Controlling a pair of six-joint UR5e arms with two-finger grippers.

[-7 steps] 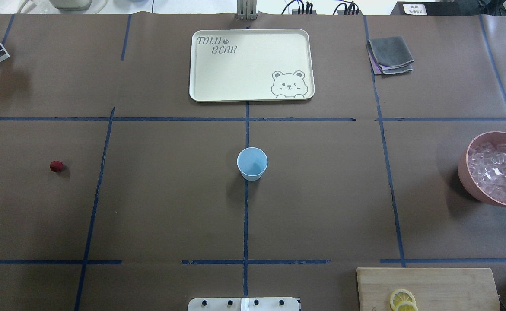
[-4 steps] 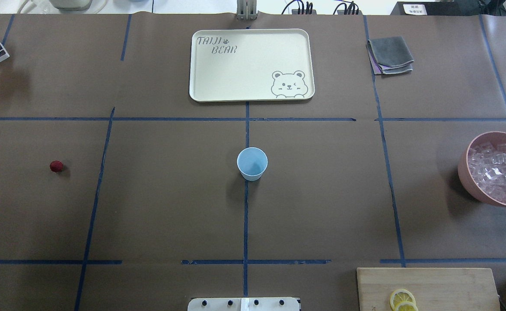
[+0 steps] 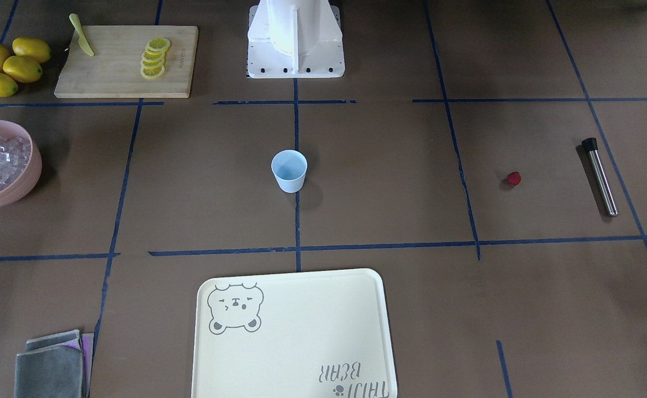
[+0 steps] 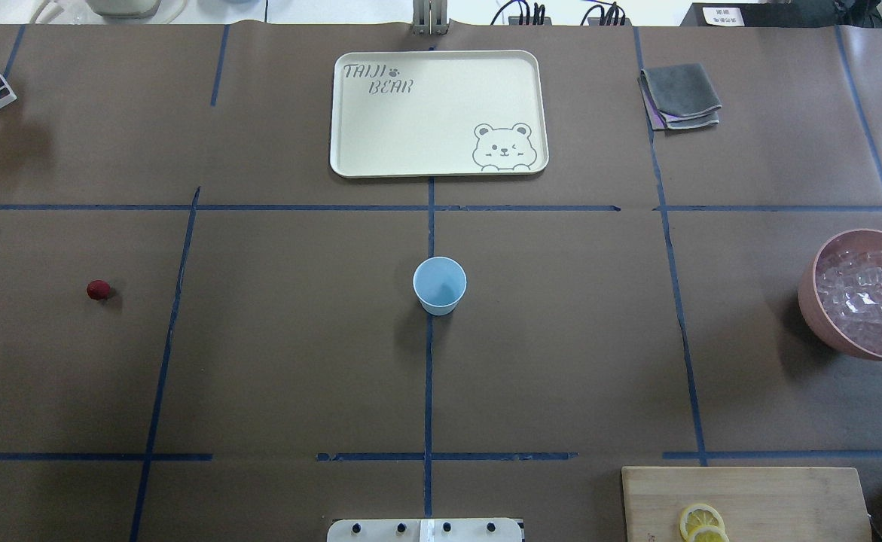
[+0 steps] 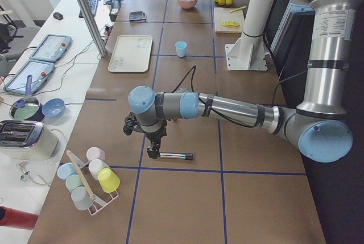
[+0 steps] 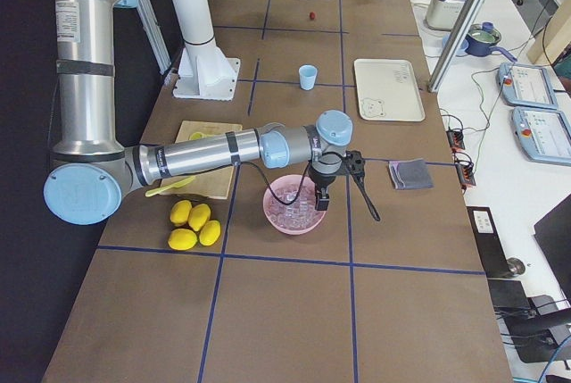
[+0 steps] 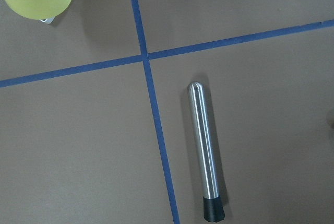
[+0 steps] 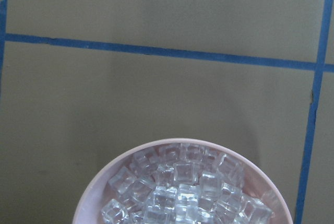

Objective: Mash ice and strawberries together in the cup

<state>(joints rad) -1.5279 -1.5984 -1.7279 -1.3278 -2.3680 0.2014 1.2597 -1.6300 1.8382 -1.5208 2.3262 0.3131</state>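
The pale blue cup point(image 4: 439, 284) stands upright and empty at the table's middle, also in the front view point(image 3: 289, 170). The dark red strawberry point(image 4: 98, 290) lies alone far to its left. The ice point(image 4: 866, 297) fills a pink bowl point(image 4: 806, 301) at the right edge. The right wrist view looks down on the ice point(image 8: 182, 187). My right gripper point(image 6: 321, 200) hangs over the bowl's far rim. My left gripper point(image 5: 152, 152) hangs over a steel muddler point(image 7: 204, 156). Both grippers are open.
A cream bear tray point(image 4: 437, 113) lies beyond the cup. A grey folded cloth point(image 4: 680, 94) is at the back right. A cutting board point(image 3: 127, 59) holds lemon slices, with whole lemons point(image 3: 8, 63) beside it. A rack of cups point(image 5: 88, 176) stands at the left end.
A dark part of my right arm has come into the overhead view's right edge, just above the pink bowl. The cup, strawberry and ice have not moved.
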